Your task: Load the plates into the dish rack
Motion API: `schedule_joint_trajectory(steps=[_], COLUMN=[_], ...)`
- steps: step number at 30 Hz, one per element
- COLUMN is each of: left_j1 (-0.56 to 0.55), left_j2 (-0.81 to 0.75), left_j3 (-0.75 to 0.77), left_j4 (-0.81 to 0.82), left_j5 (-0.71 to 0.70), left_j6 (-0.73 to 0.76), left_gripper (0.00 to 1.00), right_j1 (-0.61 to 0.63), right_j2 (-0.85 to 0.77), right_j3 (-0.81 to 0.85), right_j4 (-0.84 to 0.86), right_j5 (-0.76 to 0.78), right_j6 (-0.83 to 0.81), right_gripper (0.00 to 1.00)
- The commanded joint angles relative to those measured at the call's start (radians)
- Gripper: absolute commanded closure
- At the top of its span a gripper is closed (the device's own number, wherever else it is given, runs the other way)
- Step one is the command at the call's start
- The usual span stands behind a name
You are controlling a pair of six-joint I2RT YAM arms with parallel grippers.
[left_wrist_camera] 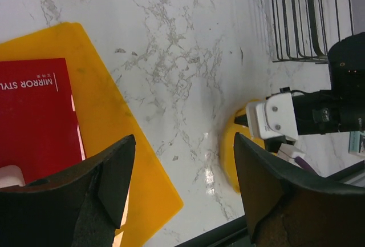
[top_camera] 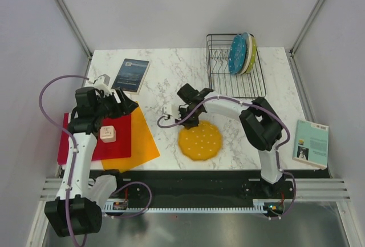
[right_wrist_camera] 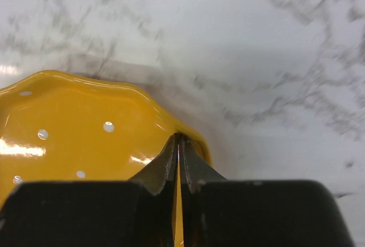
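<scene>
The orange white-dotted plate [top_camera: 201, 141] lies on the marble table in front of the arms. My right gripper [top_camera: 188, 123] is shut on its far-left rim; in the right wrist view the jaws [right_wrist_camera: 179, 140] pinch the scalloped edge of the plate [right_wrist_camera: 85, 138]. The black wire dish rack [top_camera: 225, 79] stands at the back right and holds the teal plate [top_camera: 235, 54], a cream plate [top_camera: 245, 53] and a lime-green plate [top_camera: 252, 53] upright. My left gripper [left_wrist_camera: 183, 141] is open and empty above the orange sheet's edge; the plate [left_wrist_camera: 230, 150] shows there too.
An orange sheet [top_camera: 137, 143] and a red sheet [top_camera: 85, 141] lie at the left, with a small cream block [top_camera: 108, 133] on the red one. A dark blue book [top_camera: 131, 75] lies at the back left. A teal book [top_camera: 311, 142] lies at the right edge.
</scene>
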Motion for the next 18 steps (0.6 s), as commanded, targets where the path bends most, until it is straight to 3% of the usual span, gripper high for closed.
schedule_joint_trajectory(steps=[1, 3, 4, 5, 7, 9, 14, 18], left_j1=[0.007, 0.005, 0.007, 0.005, -0.013, -0.064, -0.208, -0.274], left_j2=[-0.004, 0.016, 0.031, 0.059, 0.091, 0.137, 0.238, 0.341], left_j3=[-0.037, -0.062, -0.092, -0.109, -0.162, -0.191, -0.197, -0.186], left_j4=[-0.021, -0.015, 0.010, 0.025, 0.088, 0.114, 0.163, 0.198], left_j5=[0.068, 0.108, 0.129, 0.149, 0.209, 0.213, 0.194, 0.168], left_j6=[-0.064, -0.110, -0.127, -0.162, -0.191, -0.193, -0.107, -0.103], left_gripper=[0.24, 0.24, 0.23, 0.23, 0.22, 0.22, 0.25, 0.31], right_j1=[0.021, -0.005, -0.025, -0.048, -0.122, -0.171, -0.212, -0.339], right_j2=[0.055, -0.023, -0.061, -0.103, -0.233, -0.360, -0.549, -0.672], right_j3=[0.137, 0.136, 0.097, 0.068, -0.054, -0.162, -0.507, -0.690], right_j4=[0.182, 0.216, 0.231, 0.245, 0.283, 0.334, 0.422, 0.522], right_j5=[0.008, 0.046, 0.044, 0.034, -0.068, -0.119, -0.197, -0.223], right_j6=[0.234, 0.341, 0.474, 0.554, 0.762, 0.887, 1.131, 1.268], right_gripper=[0.90, 0.78, 0.67, 0.62, 0.47, 0.41, 0.38, 0.38])
